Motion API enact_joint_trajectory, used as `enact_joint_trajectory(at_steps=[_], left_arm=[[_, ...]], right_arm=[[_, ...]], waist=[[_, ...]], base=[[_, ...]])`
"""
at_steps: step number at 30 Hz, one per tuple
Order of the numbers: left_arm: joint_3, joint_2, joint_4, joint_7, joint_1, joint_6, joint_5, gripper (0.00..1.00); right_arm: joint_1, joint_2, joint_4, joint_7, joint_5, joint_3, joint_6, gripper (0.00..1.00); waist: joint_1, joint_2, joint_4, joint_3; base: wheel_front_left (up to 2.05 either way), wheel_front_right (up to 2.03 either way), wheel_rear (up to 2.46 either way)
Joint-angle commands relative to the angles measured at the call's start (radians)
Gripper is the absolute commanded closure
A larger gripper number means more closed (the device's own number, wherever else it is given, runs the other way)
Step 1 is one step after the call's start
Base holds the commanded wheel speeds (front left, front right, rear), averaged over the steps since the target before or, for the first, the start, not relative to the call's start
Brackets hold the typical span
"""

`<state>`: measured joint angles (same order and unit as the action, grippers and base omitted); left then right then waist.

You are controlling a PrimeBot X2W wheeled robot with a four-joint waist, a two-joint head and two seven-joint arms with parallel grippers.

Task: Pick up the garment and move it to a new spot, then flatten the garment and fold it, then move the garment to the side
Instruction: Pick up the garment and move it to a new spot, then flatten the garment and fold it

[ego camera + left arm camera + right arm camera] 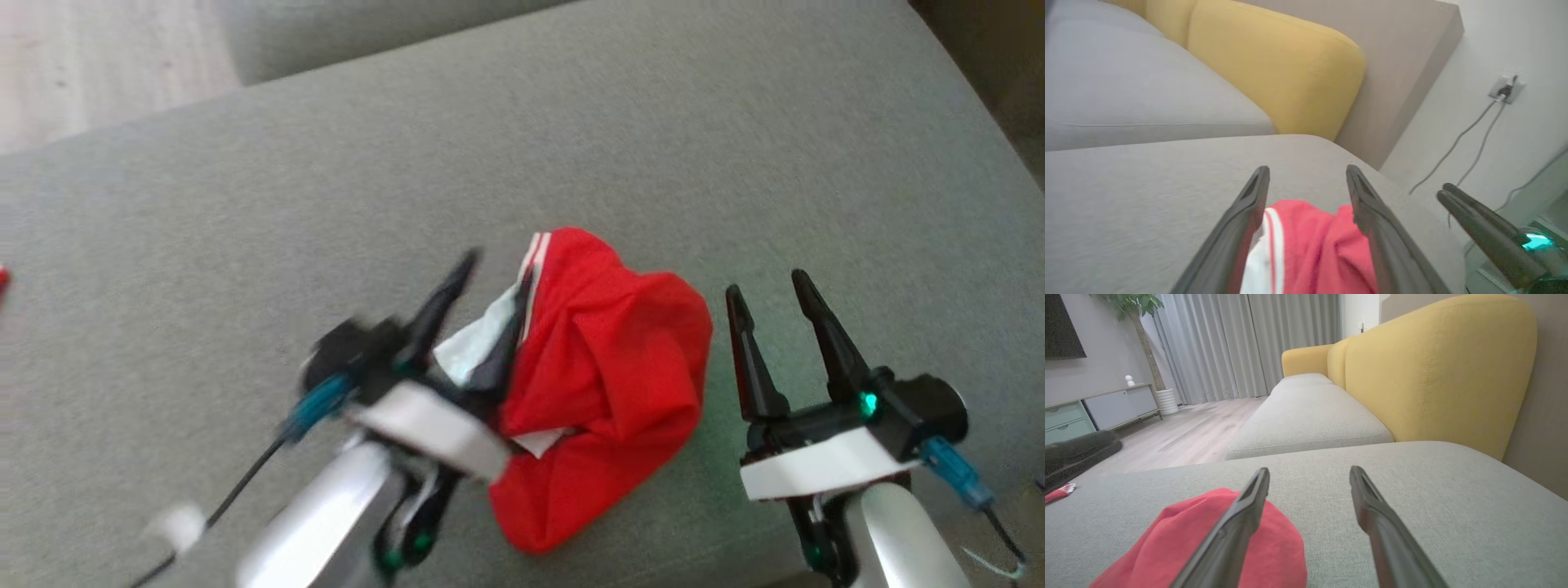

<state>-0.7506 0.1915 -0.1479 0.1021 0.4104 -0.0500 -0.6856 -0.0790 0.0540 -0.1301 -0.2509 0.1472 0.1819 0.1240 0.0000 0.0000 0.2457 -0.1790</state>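
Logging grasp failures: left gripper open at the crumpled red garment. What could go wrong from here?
1. The garment is bunched; the left gripper may pinch several layers or one loose fold, lifting a clump.
2. The right gripper, open over bare cushion beside it, could snag an edge.

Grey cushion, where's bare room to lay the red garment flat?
Bare: the wide stretch of grey cushion beyond the red garment, up to its far edge, and the part left of the left gripper. Crowded: the near edge, with the garment between the left gripper and the right gripper.
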Motion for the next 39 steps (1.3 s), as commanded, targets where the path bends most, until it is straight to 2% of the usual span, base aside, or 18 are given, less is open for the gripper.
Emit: enact_joint_trajectory(at_steps=[1, 5, 9, 15, 22, 29, 34, 39], left_arm=[[0.053, 0.028, 0.046, 0.026, -0.015, -0.017, 0.003, 0.0], [0.097, 0.082, 0.06, 0.091, -0.135, -0.074, 0.004, 0.0], [0.128, 0.112, 0.042, 0.14, -0.232, -0.114, 0.035, 0.0], [0.216, 0.081, 0.023, 0.159, -0.33, -0.118, 0.104, 0.0], [0.392, 0.009, 0.022, 0.159, -0.448, -0.046, 0.226, 0.0], [0.494, -0.056, -0.008, 0.16, -0.479, 0.04, 0.301, 0.0], [0.499, -0.096, -0.022, 0.16, -0.461, 0.11, 0.318, 0.0], [0.412, -0.12, -0.065, 0.151, -0.398, 0.16, 0.285, 0.0]], right_arm=[[0.0, -0.004, 0.034, -0.011, -0.009, 0.014, 0.007, 0.0], [0.024, -0.004, 0.032, -0.011, -0.032, -0.008, 0.007, 0.0], [0.049, -0.004, 0.028, -0.011, -0.053, -0.034, 0.007, 0.0], [0.085, -0.003, 0.01, -0.011, -0.081, -0.063, 0.007, 0.0], [0.112, 0.0, -0.014, -0.011, -0.092, -0.08, 0.007, 0.0], [0.112, -0.001, -0.023, -0.011, -0.09, -0.082, 0.007, 0.0], [0.104, -0.001, -0.026, -0.011, -0.087, -0.069, 0.007, 0.0], [0.09, -0.002, -0.03, -0.011, -0.083, -0.055, 0.007, 0.0]], waist=[[0.0, 0.0, -0.026, 0.027], [0.0, 0.0, -0.057, 0.057], [0.0, 0.0, -0.088, 0.076], [0.0, 0.0, -0.129, 0.093], [0.0, 0.0, -0.151, 0.11], [0.0, 0.0, -0.161, 0.111], [0.0, 0.0, -0.149, 0.104], [0.0, 0.0, -0.122, 0.088]], base=[[0.0, 0.0, 0.0], [0.0, 0.0, 0.0], [0.0, 0.0, 0.0], [0.0, 0.0, 0.0], [0.0, 0.0, 0.0], [0.0, 0.0, 0.0], [0.0, 0.0, 0.0], [0.0, 0.0, 0.0]])
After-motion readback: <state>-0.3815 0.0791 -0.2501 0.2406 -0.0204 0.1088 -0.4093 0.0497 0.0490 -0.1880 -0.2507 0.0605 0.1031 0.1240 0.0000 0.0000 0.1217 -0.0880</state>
